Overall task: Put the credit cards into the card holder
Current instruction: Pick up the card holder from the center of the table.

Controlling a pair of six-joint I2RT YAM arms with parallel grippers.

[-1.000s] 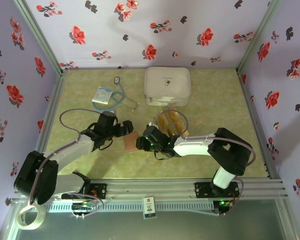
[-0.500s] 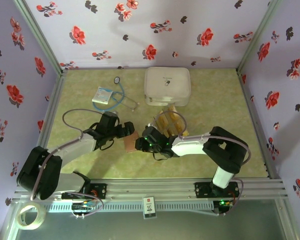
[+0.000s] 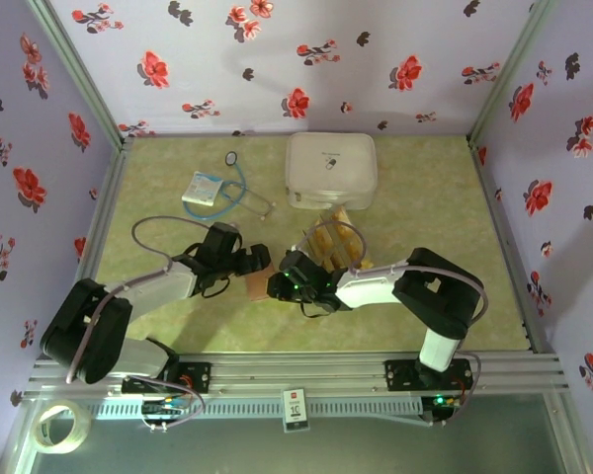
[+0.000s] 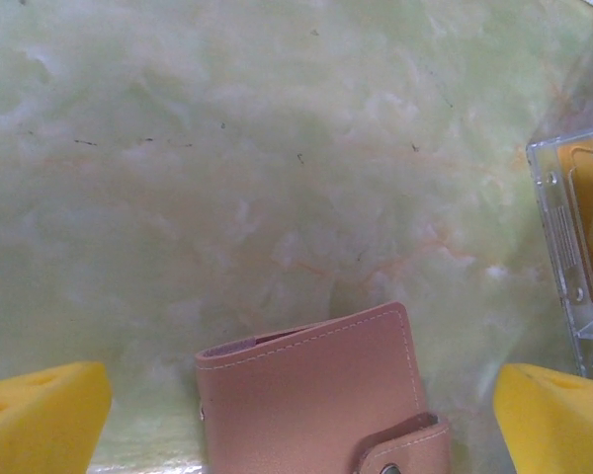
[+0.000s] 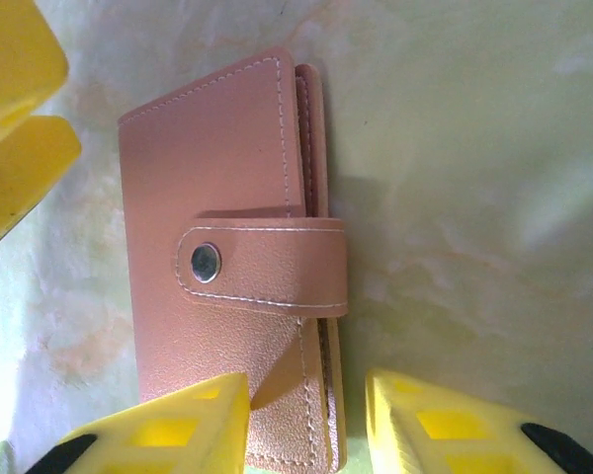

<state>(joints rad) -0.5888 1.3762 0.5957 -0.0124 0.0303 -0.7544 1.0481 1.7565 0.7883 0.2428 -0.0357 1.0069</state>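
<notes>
Left fingers point(image 4: 40, 415) are spread wide, one on either side of the card holder point(image 3: 258, 284), with loads of bare tabletop point(image 4: 227, 148) beyond it. From above, the holder sits mid-frame: reddish-brown, folded, strap snapped shut. Right fingers point(image 5: 445, 425) straddle its edge with a narrow gap, can't tell if they're pinching. Credit cards point(image 3: 336, 242) are just to the right.

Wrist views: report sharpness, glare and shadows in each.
Left wrist: card holder slightly soft, yellow fingertips blurred at the bottom corners, faint shadow on the table just above it. Right wrist: stitching crisp, snap glinting, soft shadow right of the card holder.
</notes>
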